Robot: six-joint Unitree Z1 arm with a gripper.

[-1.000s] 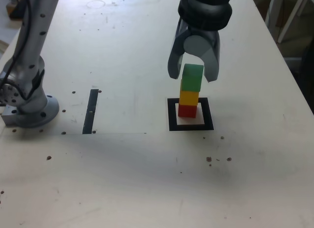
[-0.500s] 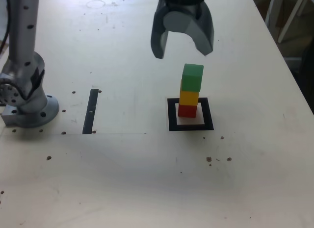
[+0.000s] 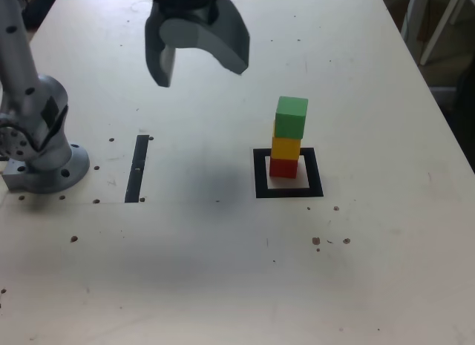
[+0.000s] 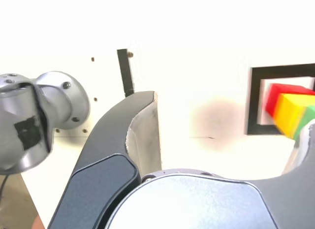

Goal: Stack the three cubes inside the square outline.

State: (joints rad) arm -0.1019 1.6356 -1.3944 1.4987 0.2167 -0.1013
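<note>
- On the exterior view's left, the arm's round base sits on the table. It is bolted there so the arm does not tip.
- Just to the right of the base lies a thin black strip. It is flat on the table and nothing is on it.
- Higher up and farther back hangs the gripper. Its two fingers are spread wide and it holds nothing. It is well apart from the cubes, so it cannot bump them.
- To the right of the middle is the black square outline with a white middle. This is the spot where the cubes belong.
- Inside it the red cube sits at the bottom, touching the white part.
- The yellow cube rests on the red one.
- The green cube is on top. It looks turned and shifted a little to the right, so the tower is not quite straight.
- I think the job is done, since all three cubes stand in one tower in the square.
</note>
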